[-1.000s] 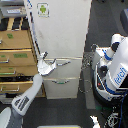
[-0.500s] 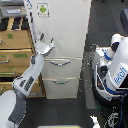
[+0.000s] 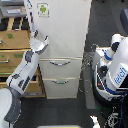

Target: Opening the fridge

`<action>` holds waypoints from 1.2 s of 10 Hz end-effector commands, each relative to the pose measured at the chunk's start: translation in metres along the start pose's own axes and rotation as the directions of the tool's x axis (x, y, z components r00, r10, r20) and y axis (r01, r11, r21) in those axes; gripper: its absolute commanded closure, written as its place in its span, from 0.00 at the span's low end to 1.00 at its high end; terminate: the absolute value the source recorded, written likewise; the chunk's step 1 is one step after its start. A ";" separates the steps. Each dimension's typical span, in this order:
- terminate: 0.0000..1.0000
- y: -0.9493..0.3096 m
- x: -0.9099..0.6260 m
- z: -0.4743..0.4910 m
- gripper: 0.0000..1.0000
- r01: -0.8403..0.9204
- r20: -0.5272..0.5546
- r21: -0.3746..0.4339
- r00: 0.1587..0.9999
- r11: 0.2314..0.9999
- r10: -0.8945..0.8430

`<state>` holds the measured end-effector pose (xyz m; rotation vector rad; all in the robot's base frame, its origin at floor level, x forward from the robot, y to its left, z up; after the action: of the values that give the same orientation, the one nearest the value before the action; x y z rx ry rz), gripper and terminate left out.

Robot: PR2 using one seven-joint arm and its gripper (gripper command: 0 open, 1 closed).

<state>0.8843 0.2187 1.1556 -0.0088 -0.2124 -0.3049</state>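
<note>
Tall white fridge (image 3: 62,35) upright in the middle of the exterior view, green sticker (image 3: 43,9) near the top of its big upper door, two lower drawers beneath, each with a curved silver handle (image 3: 58,63). Upper door seemingly flush with the body along its whole length, no dark gap visible on either side; both drawers shut as well. Nothing opened, then, as far as can be judged.

Working arm up from the near-left corner, gripper (image 3: 39,42) at the left edge of the upper door, low on it, just above the top drawer. Fingers spread apart, one toward the door edge, the other up and to the right, over the door's face; nothing clearly between them. Contact with the door edge: too small and blurred to tell, possibly touching, possibly just beside.

Tan wooden cabinet (image 3: 14,47) directly left of the fridge, behind the arm; white robot with blue lettering (image 3: 116,70) standing to the right, well apart from the door.

Done: the reach to the door edge. Left: a hold on that edge, then the whole swing of the door outward.
</note>
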 end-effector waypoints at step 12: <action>0.00 0.085 -0.004 -0.076 1.00 -0.048 -0.093 -0.058 0.995 0.997 0.043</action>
<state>0.9293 0.3002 1.0895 -0.0544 -0.1015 -0.2124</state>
